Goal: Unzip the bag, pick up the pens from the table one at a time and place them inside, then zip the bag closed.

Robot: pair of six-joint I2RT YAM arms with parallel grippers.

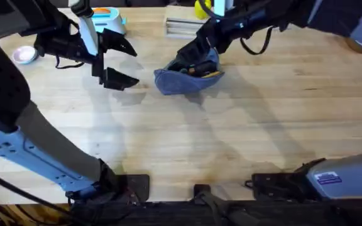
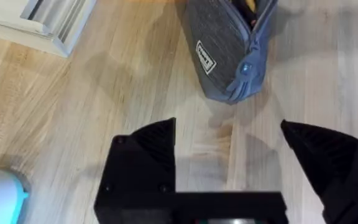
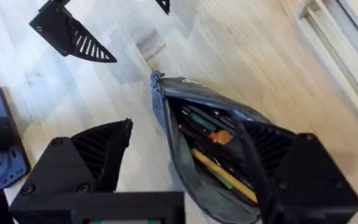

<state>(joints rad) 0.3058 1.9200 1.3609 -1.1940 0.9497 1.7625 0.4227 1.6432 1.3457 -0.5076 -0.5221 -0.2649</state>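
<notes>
The blue-grey bag lies on the table at the back centre, its zipper open. Several pens in yellow, green and orange lie inside it. My right gripper hangs open right over the bag's far end; in the right wrist view one finger is over the opening and the other over bare wood beside it. My left gripper stands open to the left of the bag with nothing between its fingers. The bag's near end and zipper pull lie just beyond the left gripper.
A white slatted tray sits behind the bag. A blue and white object and a small pink-rimmed disc lie at the back left. A yellow object stands at the back edge.
</notes>
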